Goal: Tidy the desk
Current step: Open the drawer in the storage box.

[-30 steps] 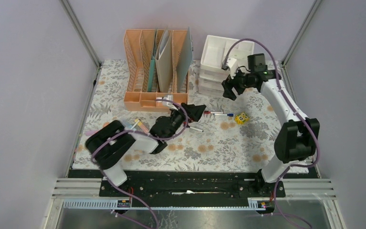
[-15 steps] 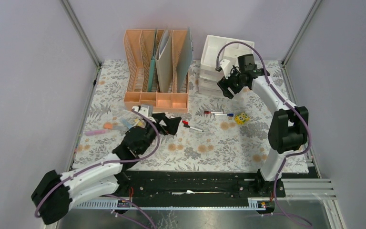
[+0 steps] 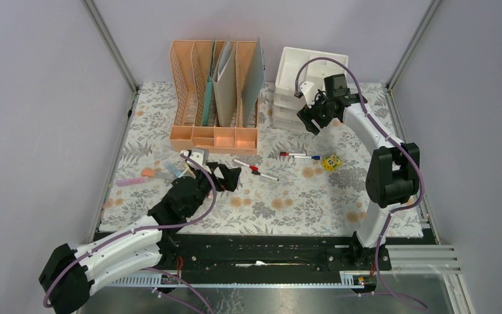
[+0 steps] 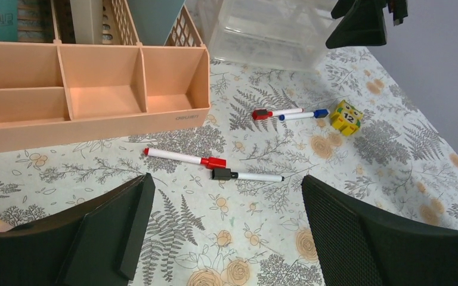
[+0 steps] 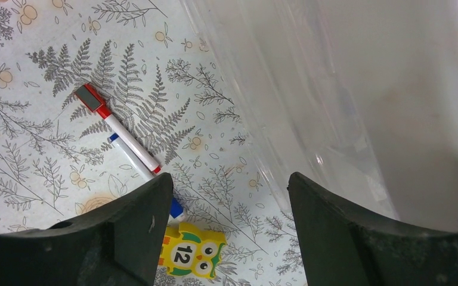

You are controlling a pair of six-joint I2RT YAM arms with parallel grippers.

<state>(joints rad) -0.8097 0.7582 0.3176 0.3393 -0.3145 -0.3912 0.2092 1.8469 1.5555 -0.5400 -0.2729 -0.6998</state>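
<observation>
1. Counter: pale cloth with grey ferns and orange flowers. It fills the middle of the top view, with both arm bases at its 6 o'clock edge.
2. Peach file rack stands at 11 o'clock with folders upright in its slots. White drawer unit stands at 1 o'clock, near the rack but apart from it.
3. Left hand is raised over the cloth at about 7 o'clock of centre. Its fingers are spread wide with nothing between them.
4. Left wrist view: a red-capped marker and a black-capped marker lie flat on the cloth at 12 o'clock of that hand. Their caps are close together; whether they touch cannot be told.
5. Right hand hangs at 1 o'clock, at the front face of the drawer unit. Its fingers are spread and hold nothing.
6. Right wrist view: a grey-and-red-capped marker and a blue-capped marker lie side by side on the cloth. A yellow owl block marked 12 sits just beside the blue cap.
7. At 9 o'clock lie small pink and orange items, too small to identify.
</observation>
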